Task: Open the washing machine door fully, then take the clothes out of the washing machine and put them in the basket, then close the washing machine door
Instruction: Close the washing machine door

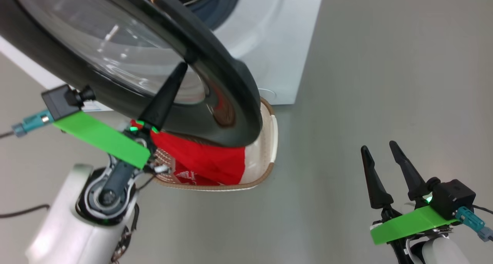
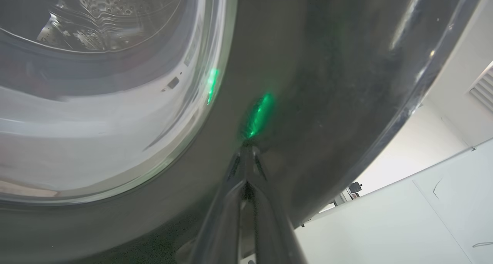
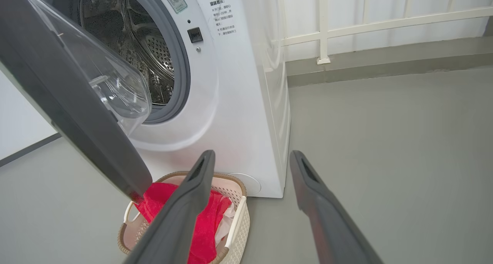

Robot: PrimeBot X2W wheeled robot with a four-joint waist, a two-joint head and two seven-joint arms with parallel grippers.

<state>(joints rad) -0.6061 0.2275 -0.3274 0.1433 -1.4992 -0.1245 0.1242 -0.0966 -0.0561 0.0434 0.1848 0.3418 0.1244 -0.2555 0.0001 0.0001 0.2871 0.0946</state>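
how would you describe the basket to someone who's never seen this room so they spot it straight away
Find the big white washing machine with its black-rimmed door open. On the grey floor right in front of it, under the door's lower edge, sits the basket. It is small, cream perforated plastic with a brown woven-look rim, holding red clothes.

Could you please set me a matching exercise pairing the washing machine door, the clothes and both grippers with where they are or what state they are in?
Column one:
1. washing machine door
2. clothes
3. left gripper
4. right gripper

Column two:
A. lying in the basket
B. open, holding nothing
C. standing ajar
D. shut, tips against the door's black rim

Pairs: 1-C, 2-A, 3-D, 4-B
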